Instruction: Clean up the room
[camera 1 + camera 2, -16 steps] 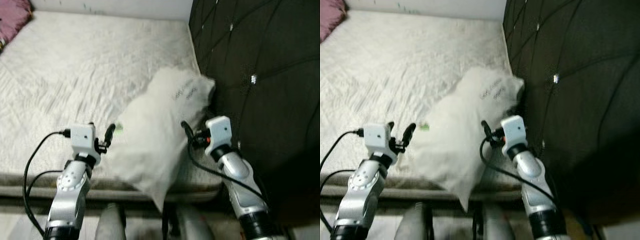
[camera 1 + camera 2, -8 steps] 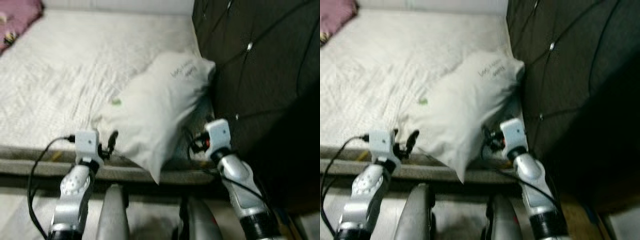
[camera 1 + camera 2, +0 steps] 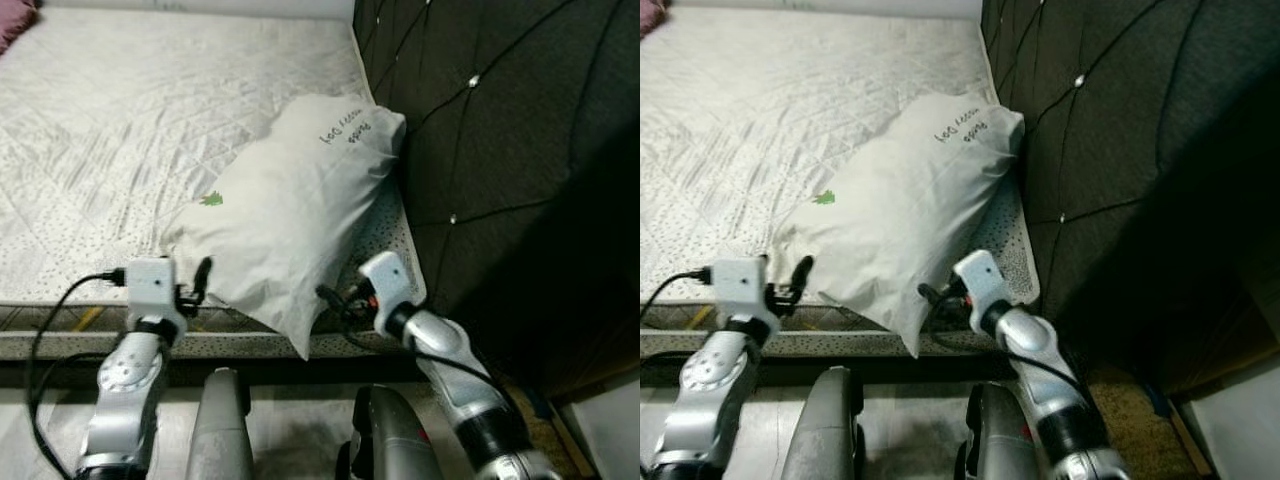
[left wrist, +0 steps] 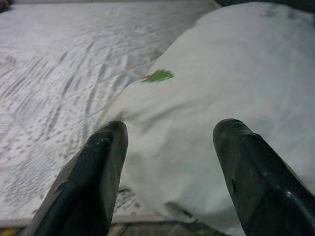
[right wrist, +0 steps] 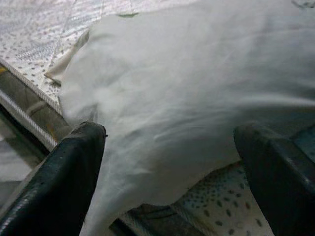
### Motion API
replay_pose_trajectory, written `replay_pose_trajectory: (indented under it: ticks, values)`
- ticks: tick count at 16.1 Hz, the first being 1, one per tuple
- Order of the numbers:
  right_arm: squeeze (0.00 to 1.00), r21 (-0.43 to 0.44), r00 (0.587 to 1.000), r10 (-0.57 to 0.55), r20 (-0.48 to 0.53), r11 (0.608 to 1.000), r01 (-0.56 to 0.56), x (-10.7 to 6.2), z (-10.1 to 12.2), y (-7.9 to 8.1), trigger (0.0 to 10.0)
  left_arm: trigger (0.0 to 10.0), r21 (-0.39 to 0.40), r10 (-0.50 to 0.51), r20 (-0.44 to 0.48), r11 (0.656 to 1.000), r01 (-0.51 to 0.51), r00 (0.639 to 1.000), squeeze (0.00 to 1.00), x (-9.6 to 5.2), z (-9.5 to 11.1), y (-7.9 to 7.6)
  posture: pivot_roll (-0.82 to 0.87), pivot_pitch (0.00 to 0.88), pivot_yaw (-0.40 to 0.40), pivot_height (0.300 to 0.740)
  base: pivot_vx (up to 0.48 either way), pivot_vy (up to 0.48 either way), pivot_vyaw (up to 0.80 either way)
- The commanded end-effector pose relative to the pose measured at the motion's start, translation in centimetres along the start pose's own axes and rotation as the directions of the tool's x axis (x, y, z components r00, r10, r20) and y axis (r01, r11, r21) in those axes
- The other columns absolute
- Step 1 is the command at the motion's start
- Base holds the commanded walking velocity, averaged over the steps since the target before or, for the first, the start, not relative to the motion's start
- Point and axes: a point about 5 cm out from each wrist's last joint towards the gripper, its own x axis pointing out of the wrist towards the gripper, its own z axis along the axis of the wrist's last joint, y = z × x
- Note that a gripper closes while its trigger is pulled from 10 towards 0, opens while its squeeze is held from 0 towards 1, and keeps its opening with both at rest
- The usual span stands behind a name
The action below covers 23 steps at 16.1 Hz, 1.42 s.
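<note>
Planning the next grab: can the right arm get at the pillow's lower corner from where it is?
Probably yes. The right gripper is open beside the pillow, whose lower corner overhangs the mattress edge. Nothing stands between them; the dark headboard stays off to the right.

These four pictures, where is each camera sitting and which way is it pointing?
Left eye view: on the head, looking down at the pillow on the mattress beside the dark headboard; the left gripper, the right gripper and both silver arms show.
Right eye view: beside it, same scene, slightly shifted.
Left wrist view: on the left wrist, along its two open black fingers toward the pillow's green mark.
Right wrist view: on the right wrist, past its open fingers at the pillow's low corner.
All four share the pillow.
</note>
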Motion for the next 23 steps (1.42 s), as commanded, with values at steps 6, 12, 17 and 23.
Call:
replay_pose_trajectory:
  ticks: [6,12,17,23]
  values:
    - [0.0,0.019,0.998,0.051,-0.026,0.999,-0.05,0.6,-0.4,0.6,10.0,10.0,0.022,0.032,-0.006,0.999,-0.031,0.999,0.0,-0.9,0.2,0.5,0.09,0.187,-0.067,0.572,0.0,0.0,0.0]
    - [0.0,0.023,0.994,0.065,-0.083,0.998,-0.063,2.0,-1.2,1.2,10.0,10.0,0.044,0.001,0.014,0.999,-0.001,1.0,0.0,-1.4,1.5,0.1,0.16,0.188,-0.07,0.567,0.0,0.0,0.0]
    - [0.0,0.033,0.992,0.1,-0.073,0.995,-0.098,4.2,-0.2,2.5,10.0,10.0,0.052,0.027,-0.021,0.998,-0.026,0.999,0.0,-2.9,0.9,0.5,0.21,0.202,-0.106,0.567,0.0,0.0,0.0]
    - [0.0,0.112,1.0,-0.025,-0.003,0.993,0.025,6.6,2.8,2.1,10.0,10.0,0.06,0.054,-0.027,0.997,-0.053,0.998,0.0,-4.1,1.1,1.1,0.25,0.229,-0.124,0.567,0.0,0.0,0.0]
